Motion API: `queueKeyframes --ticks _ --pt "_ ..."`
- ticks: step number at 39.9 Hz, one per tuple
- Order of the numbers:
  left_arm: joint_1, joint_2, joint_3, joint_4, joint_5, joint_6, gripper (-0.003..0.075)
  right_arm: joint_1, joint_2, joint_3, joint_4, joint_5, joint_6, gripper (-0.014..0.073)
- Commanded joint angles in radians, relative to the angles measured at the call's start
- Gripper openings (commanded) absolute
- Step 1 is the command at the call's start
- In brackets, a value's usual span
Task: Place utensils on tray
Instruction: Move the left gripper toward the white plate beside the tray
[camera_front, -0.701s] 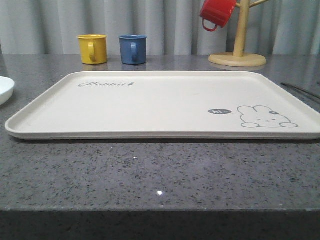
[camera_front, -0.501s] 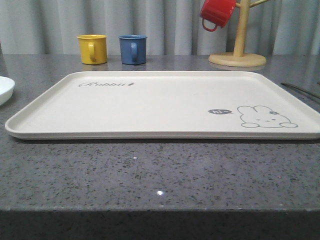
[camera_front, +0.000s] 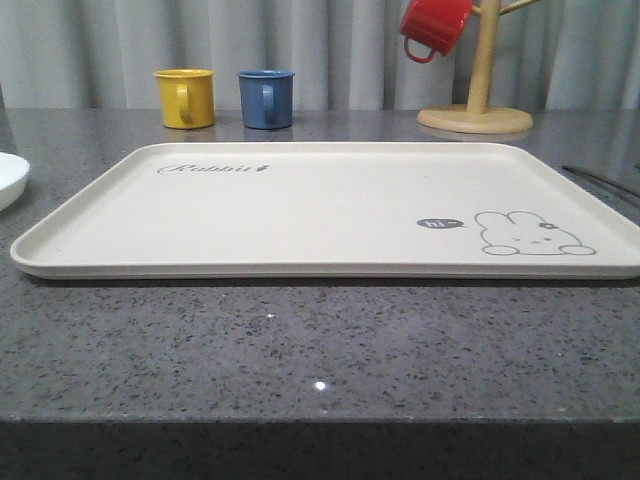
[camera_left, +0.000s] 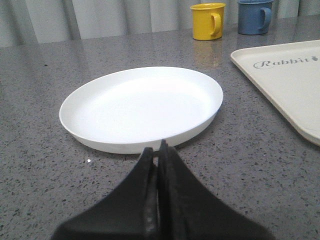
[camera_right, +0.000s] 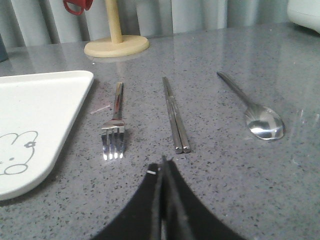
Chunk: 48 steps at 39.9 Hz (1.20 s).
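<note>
All 3 shiny silver metal utensils, the four-tined fork (camera_right: 114, 131), the pair of straight chopsticks (camera_right: 174, 116) and the oval-bowled spoon (camera_right: 256, 114), lie on the grey speckled stone counter (camera_right: 220, 165) beside the empty cream rectangular rabbit tray (camera_front: 300, 205). Both the left gripper (camera_left: 158, 152) and right gripper (camera_right: 162, 167) are closed, holding nothing. Flat, slick cutlery may skid or slip during pinching.

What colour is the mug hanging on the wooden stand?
Red; the mug shows best in the front view.

Lighting even, soft, overhead; small glints on speckled grey stone tabletop (camera_front: 320, 340); faint shadow under cream-white rectangular tray (camera_front: 330, 205); near black pincers blurred.
</note>
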Motion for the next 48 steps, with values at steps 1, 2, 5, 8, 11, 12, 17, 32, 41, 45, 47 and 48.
queueKeyframes --ticks 1,2,5,8,11,12,17,32,41,45,47,48 --pt "0.002 -0.021 -0.003 -0.002 -0.085 -0.008 -0.0018 -0.006 -0.017 0.000 -0.002 -0.082 -0.007 -0.0040" --pt "0.002 -0.021 -0.003 -0.002 -0.085 -0.008 -0.0018 -0.006 -0.017 0.000 -0.002 -0.082 -0.007 -0.0040" --pt "0.002 -0.021 -0.003 -0.002 -0.085 -0.008 -0.0018 -0.006 -0.017 0.000 -0.002 -0.082 -0.007 -0.0040" --pt "0.002 -0.021 -0.003 -0.002 -0.085 -0.008 -0.0018 -0.006 -0.017 0.000 -0.002 -0.082 -0.007 -0.0040" --pt "0.002 -0.021 -0.003 0.002 -0.106 -0.008 -0.0018 -0.006 -0.017 0.000 -0.002 -0.082 -0.007 -0.0040" --pt "0.002 -0.021 -0.003 0.005 -0.124 -0.008 -0.0018 -0.006 -0.017 0.000 -0.002 -0.083 -0.007 -0.0040" --pt "0.002 -0.021 -0.003 0.005 -0.191 -0.008 -0.0018 -0.006 -0.017 -0.001 -0.002 -0.092 -0.007 -0.0040" --pt "0.002 0.010 -0.209 -0.038 -0.317 -0.008 -0.0019 -0.006 -0.001 -0.243 0.000 -0.051 -0.007 -0.0040" --pt "0.002 0.244 -0.455 0.018 -0.001 -0.008 -0.0019 -0.006 0.227 -0.540 0.000 0.230 -0.007 -0.0063" --pt "0.002 0.334 -0.502 0.020 0.027 -0.008 -0.0018 -0.006 0.321 -0.596 -0.001 0.241 -0.007 -0.0064" --pt "0.002 0.358 -0.511 0.020 0.027 -0.008 -0.0018 -0.006 0.344 -0.602 -0.001 0.234 -0.007 -0.0064" --pt "0.002 0.365 -0.514 0.020 0.024 -0.008 -0.0018 -0.006 0.351 -0.602 -0.001 0.230 -0.007 -0.0064"
